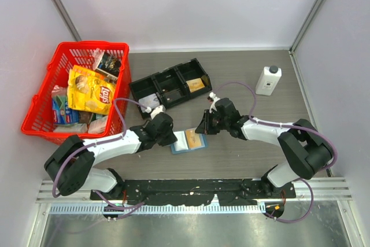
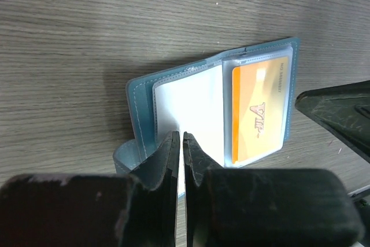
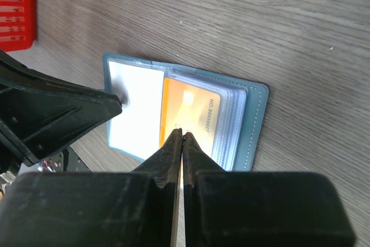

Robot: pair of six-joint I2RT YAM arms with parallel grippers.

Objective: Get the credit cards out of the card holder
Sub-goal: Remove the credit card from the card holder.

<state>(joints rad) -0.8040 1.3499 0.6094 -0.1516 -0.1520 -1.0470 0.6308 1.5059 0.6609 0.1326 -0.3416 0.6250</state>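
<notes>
In the left wrist view the left gripper hides the near edge of the card holder; whether a sleeve sits between its jaws cannot be told. The right gripper covers the near edge of the orange card, whose digits are blurred. The red basket is cut off at that view's corner.
</notes>
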